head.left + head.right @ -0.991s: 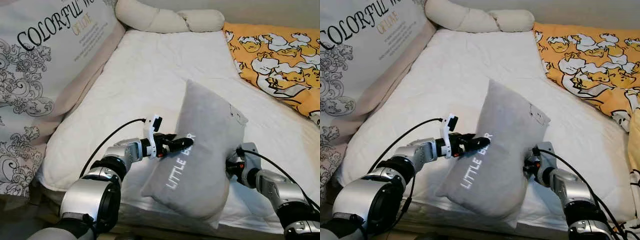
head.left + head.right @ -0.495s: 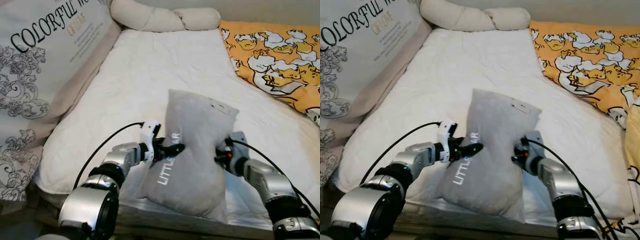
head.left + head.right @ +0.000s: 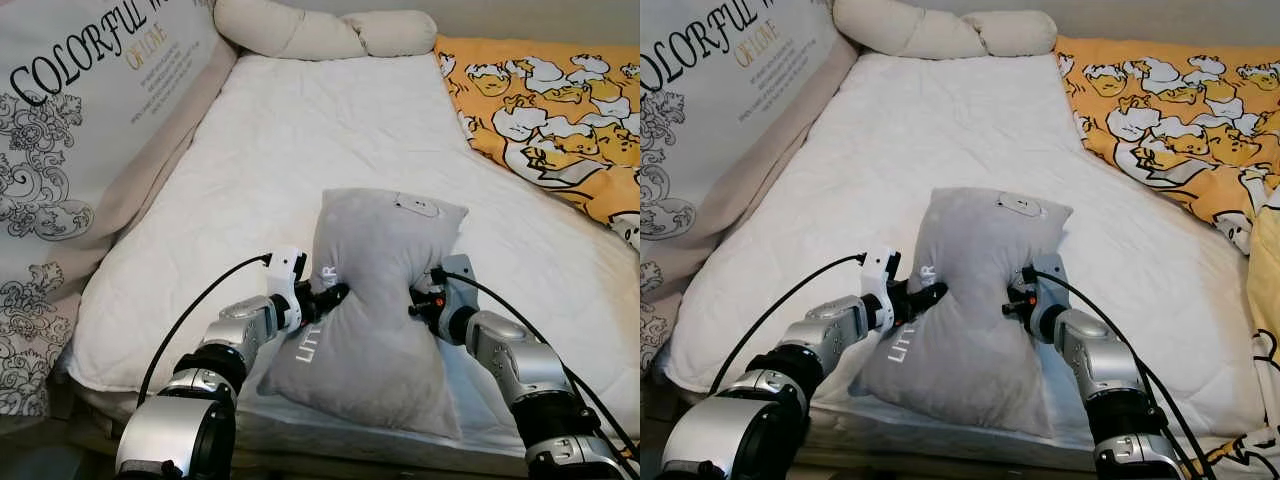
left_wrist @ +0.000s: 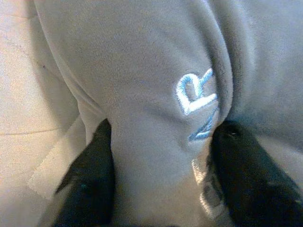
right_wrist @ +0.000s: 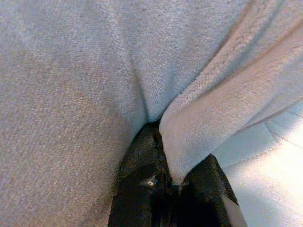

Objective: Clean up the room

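Both grippers pinch the grey pillow (image 3: 375, 300) at its waist, one from each side, so the pillow stands squeezed in the middle near the foot edge of the bed (image 3: 300, 150). The left gripper (image 3: 335, 295) is clamped on the fabric by the embroidered lettering; in its wrist view the two black fingers (image 4: 90, 184) bracket a thick fold. The right gripper (image 3: 418, 302) is clenched on a fold of the other edge, its fingers (image 5: 142, 189) nearly meeting around the cloth.

As for progress, the pillow's lower end seems to rest on the mattress, but it is not yet placed: I judge it belongs up at the head, where a long cream bolster (image 3: 320, 35) lies across the top. So the carry is under way and the setting down and release remain.

The bed has a plain white quilted cover. An orange blanket (image 3: 550, 110) printed with cartoon ducks is bunched along the right side, and a large printed cushion (image 3: 80, 130) leans on the left.
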### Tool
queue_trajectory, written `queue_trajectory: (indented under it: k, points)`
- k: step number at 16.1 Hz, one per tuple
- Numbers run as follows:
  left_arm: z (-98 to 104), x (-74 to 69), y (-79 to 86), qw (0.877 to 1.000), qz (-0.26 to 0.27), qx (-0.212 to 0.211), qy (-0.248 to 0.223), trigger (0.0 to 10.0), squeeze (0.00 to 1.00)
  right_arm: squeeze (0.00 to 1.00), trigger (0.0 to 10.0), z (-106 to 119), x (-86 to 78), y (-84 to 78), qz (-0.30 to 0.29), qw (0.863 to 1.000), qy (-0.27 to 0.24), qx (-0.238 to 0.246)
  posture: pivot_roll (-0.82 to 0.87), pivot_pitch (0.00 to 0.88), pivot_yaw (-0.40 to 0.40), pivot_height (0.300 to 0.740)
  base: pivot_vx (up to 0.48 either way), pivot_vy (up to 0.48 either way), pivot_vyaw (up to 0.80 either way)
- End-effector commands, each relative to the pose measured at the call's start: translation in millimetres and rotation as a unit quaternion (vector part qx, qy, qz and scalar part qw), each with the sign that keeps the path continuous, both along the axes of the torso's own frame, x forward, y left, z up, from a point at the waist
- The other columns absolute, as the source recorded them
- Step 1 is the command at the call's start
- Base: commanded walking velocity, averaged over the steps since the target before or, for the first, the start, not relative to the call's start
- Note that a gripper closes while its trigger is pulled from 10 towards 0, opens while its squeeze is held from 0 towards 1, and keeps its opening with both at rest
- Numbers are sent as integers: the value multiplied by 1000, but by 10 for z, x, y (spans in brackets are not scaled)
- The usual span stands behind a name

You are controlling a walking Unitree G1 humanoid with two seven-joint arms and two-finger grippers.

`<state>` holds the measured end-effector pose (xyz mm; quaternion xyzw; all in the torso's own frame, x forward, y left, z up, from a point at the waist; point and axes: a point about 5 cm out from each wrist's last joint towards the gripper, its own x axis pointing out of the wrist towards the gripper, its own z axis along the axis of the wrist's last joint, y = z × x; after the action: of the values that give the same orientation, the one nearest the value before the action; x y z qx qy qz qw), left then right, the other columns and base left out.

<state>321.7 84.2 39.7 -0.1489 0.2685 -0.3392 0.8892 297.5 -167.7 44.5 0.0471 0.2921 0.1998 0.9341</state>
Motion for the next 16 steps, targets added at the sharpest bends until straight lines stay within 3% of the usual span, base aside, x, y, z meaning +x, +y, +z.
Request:
queue_trajectory:
  k: [1,4,5,6,7,16]
  points:
    - [-22,-39,-91,1000,-11,-10,17,3725,231,0,0,36,18,197,30,999,-4,13,-99,0,59,740,0,0,0]
    - [-3,-31,-103,1000,-5,-16,18,3922,239,0,0,19,26,198,24,1000,1,8,-92,0,56,740,0,0,0]
    - [-5,-34,-98,1000,-2,-14,15,4431,235,0,0,25,30,200,20,1000,6,15,-90,0,54,740,0,0,0]
    - [-6,-45,-91,1000,-5,-17,13,4039,239,0,0,56,54,204,12,1000,4,26,-88,0,52,740,0,0,0]
    - [-9,-53,-80,1000,-6,-22,14,2784,247,0,0,66,67,204,4,999,8,32,-81,0,48,740,0,0,0]
    - [23,-56,82,999,15,-28,10,1451,200,0,0,153,149,333,-3,998,3,57,-49,0,34,740,0,0,0]
